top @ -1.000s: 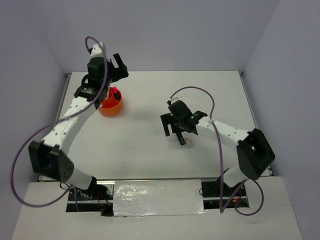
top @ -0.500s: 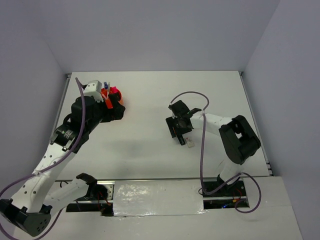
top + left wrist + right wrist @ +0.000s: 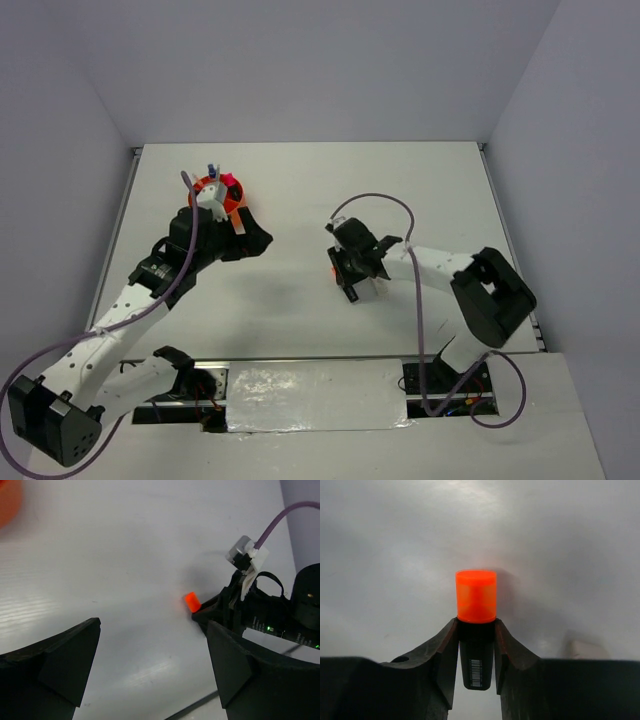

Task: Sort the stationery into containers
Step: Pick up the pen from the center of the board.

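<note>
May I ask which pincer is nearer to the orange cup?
Left. The left pincer hangs open just beside the orange cup; the right pincer, gripping an orange-capped highlighter, is far across the table.

Soft even light casts a faint shadow right of the orange-capped black highlighter (image 3: pixel 476 596); the white table (image 3: pixel 395 530) beyond it blurs
</note>
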